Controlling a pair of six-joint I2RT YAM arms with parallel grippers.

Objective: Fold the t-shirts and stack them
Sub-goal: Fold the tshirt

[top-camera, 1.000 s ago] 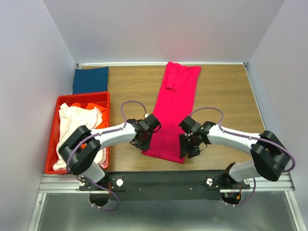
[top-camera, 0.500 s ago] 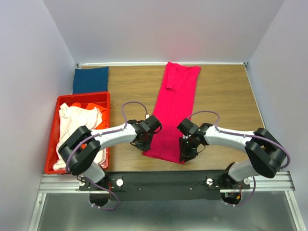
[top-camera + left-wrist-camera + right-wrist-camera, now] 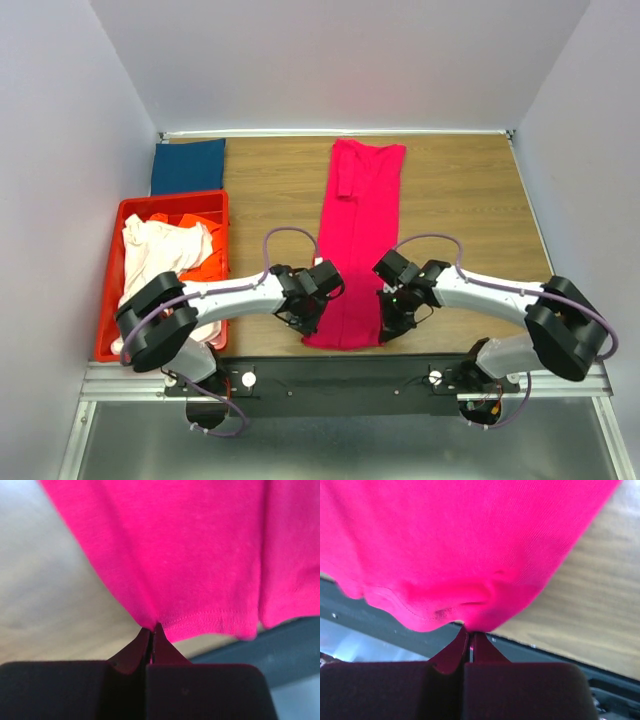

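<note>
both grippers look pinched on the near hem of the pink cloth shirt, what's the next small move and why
Probably lift both corners together and begin carrying the near hem toward the far end. The left gripper and right gripper are each shut on a near corner of the bright magenta-pink cloth t-shirt, which lies as a long strip on the wooden table.
</note>
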